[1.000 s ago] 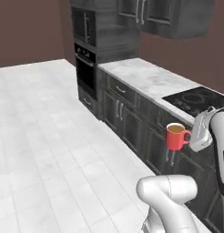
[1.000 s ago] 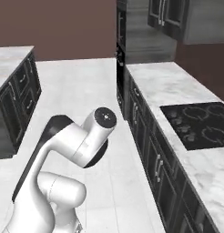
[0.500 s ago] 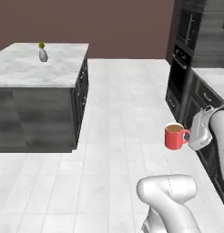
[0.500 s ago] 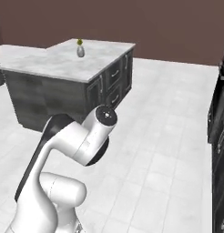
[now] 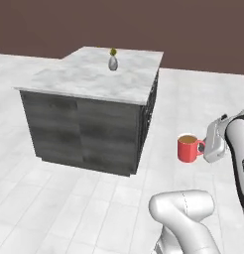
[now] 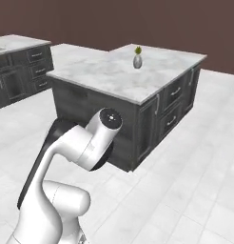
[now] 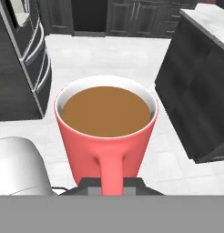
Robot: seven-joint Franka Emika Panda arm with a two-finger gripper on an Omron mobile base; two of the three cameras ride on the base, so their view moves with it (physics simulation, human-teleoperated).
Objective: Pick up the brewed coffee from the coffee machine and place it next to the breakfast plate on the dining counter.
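The brewed coffee is a small red mug [image 5: 188,148] with brown coffee inside, hanging upright in the air at the right of the left base view. My gripper [image 5: 203,147] is shut on the mug's side handle. In the hand view the mug [image 7: 107,136] sits close in front of the camera, its handle pinched between my gripper [image 7: 112,183] at the bottom, the coffee [image 7: 106,110] level inside. The coffee machine, the breakfast plate and the dining counter are out of view.
A marble-topped island with dark cabinets [image 5: 94,79] stands ahead, left of the mug, with a small grey vase [image 5: 112,61] [image 6: 137,61] on top. Another dark-cabinet counter [image 6: 19,45] lies at the far left. White tiled floor [image 5: 183,99] spreads around.
The whole picture has swung as the base turned: the stove counter and oven wall have gone, and the island has come to the middle. The mug stays in my shut gripper.
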